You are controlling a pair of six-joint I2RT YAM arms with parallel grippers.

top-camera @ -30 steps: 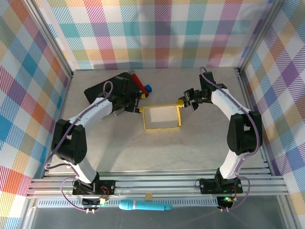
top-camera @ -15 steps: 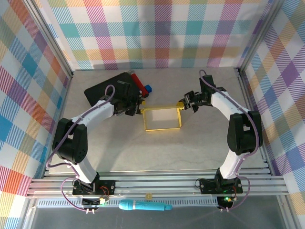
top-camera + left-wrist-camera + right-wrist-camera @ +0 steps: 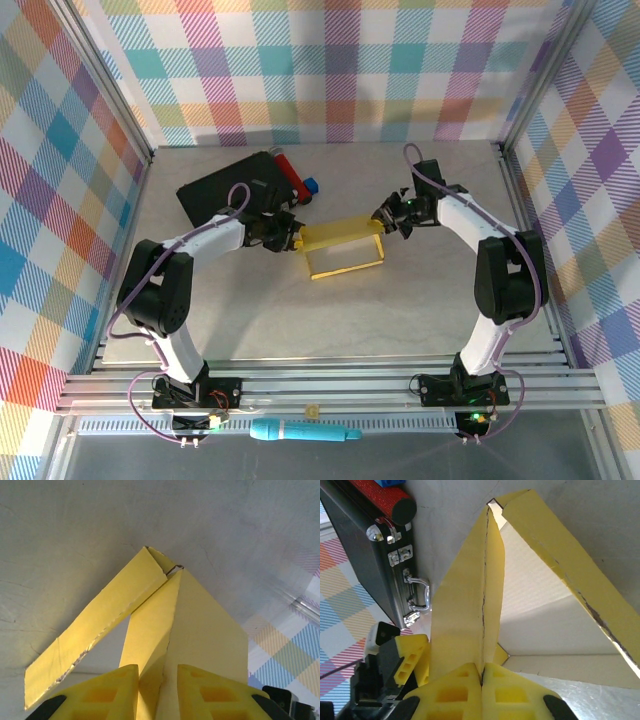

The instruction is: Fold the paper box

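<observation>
Paper box (image 3: 340,233) placed at centre of table (image 3: 400,310). Left gripper (image 3: 296,237) set at box's left end, box wall lodged between its fingers. Right gripper (image 3: 384,217) set at box's upper-right corner, flap pinched. Case (image 3: 222,186) laid in upper left, behind left gripper. Cylinder (image 3: 288,170) placed beside case's right edge, small block (image 3: 311,185) just right of cylinder. Marker (image 3: 305,432) laid at bottom centre, before arm bases.

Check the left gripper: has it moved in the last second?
Yes. The left gripper moved down onto the left end of the paper box.
</observation>
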